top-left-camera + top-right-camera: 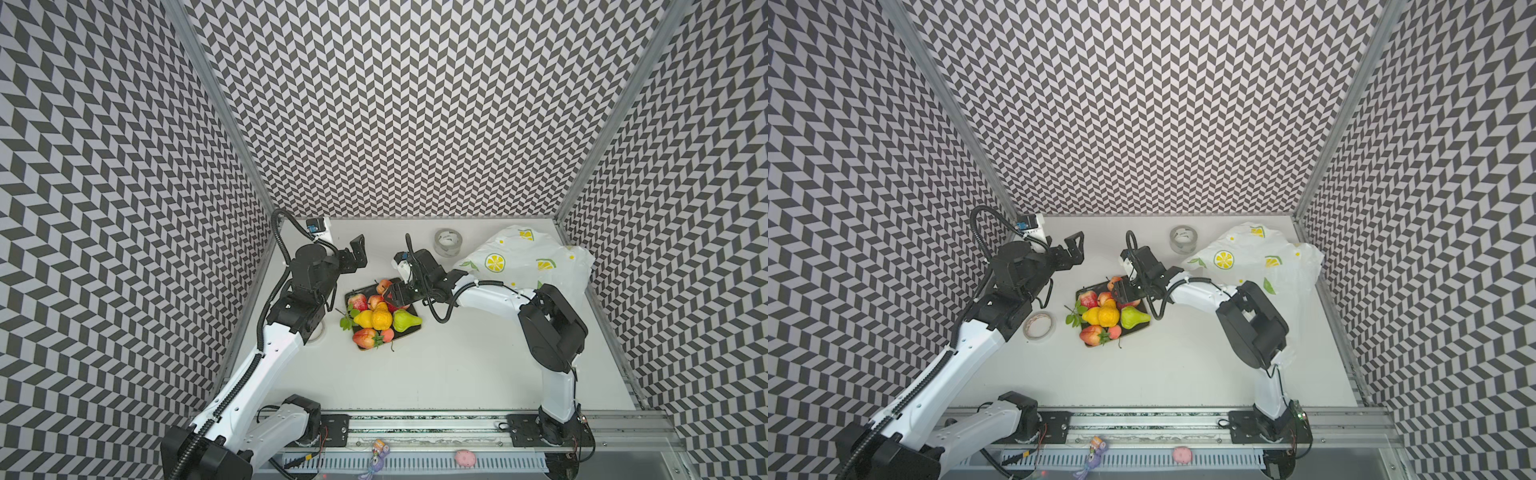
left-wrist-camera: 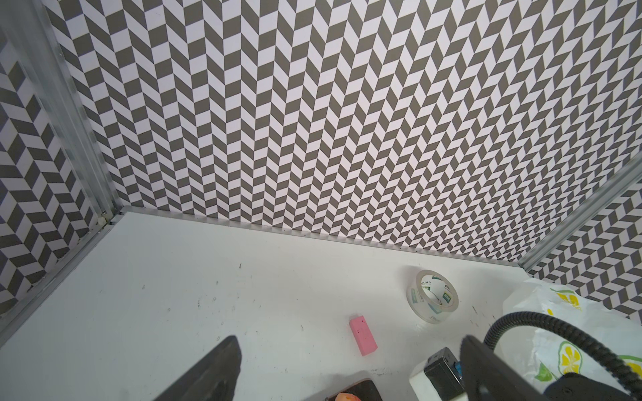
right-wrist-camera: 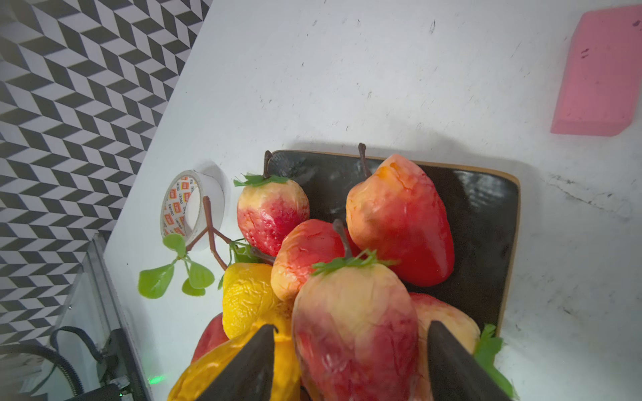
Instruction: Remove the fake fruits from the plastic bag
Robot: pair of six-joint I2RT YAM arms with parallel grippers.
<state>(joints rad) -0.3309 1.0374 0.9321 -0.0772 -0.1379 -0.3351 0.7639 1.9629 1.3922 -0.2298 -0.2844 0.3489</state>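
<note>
The fruits [image 1: 380, 318] are found piled on a dark tray [image 3: 486, 208] at mid-table, well apart from the bag [image 1: 523, 257], which lies crumpled at the far right corner. The right gripper [image 3: 351, 326] is held over the pile, jaws apart, flanking a red-yellow fruit [image 3: 351, 361] without contact. The left gripper [image 1: 358, 252] is raised, spread wide, empty.

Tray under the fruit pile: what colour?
Glossy black tray, tan edge; best in the right wrist view.

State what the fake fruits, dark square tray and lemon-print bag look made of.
Fake fruits: probably painted foam or plastic, glossy, wrinkled skin.
Dark square tray: likely glazed ceramic or lacquer, mirror-like sheen, tan rim.
Lemon-print bag: thin plastic film, crinkled, translucent.
</note>
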